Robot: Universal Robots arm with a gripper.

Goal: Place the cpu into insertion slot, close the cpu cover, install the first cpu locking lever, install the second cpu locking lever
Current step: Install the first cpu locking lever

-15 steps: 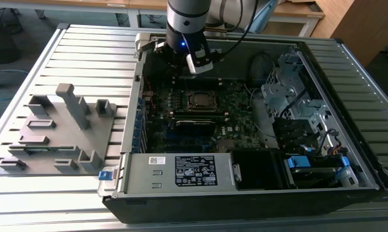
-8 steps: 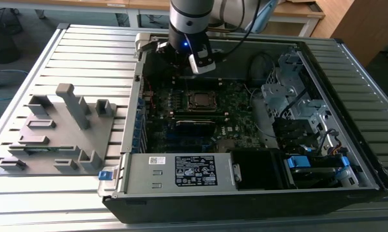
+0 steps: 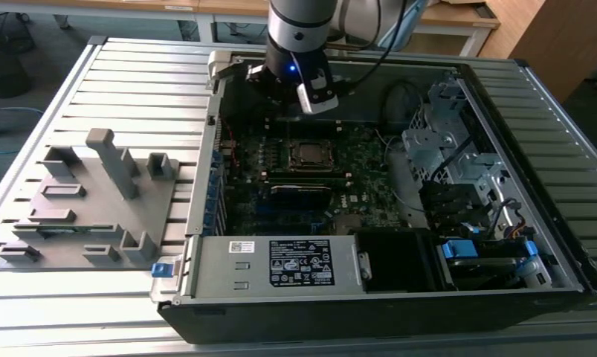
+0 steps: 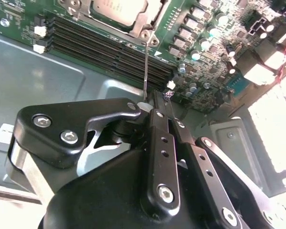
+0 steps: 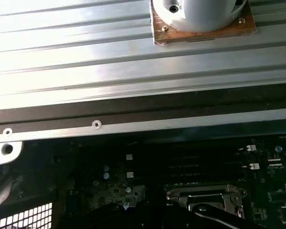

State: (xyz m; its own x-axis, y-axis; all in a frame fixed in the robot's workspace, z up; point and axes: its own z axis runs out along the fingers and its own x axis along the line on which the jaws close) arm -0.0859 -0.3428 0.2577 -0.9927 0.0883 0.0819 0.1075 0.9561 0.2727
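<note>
The arm (image 3: 298, 30) stands over the far end of an open computer case (image 3: 378, 316), which lies on a slatted metal worktop (image 3: 129, 82). The green motherboard (image 3: 368, 163) is exposed inside the case. The insertion slot (image 3: 308, 165) sits near the board's middle, just beyond the long black memory slots (image 4: 100, 45). In the second wrist view the cpu (image 4: 117, 8) is seated in the slot with its dull silver face up. The cpu cover (image 4: 133, 26) lies flat over it and frames the chip. The cover's silvery plate is also seen in the first wrist view, past the memory slots. A thin metal locking lever (image 4: 147, 62) runs from the corner of the socket, across the memory slots, to the gripper (image 4: 156, 98). The fingers (image 4: 158, 129) are drawn narrow, close together at the tips, and the lever's free end meets them there. The rod is not pinched between them, at most only touched. A labelled power supply (image 3: 288, 264) occupies the near side of the case. A grey fixture (image 3: 90, 201) with upright posts rests on the worktop at the exterior view's left, just beside the case.
</note>
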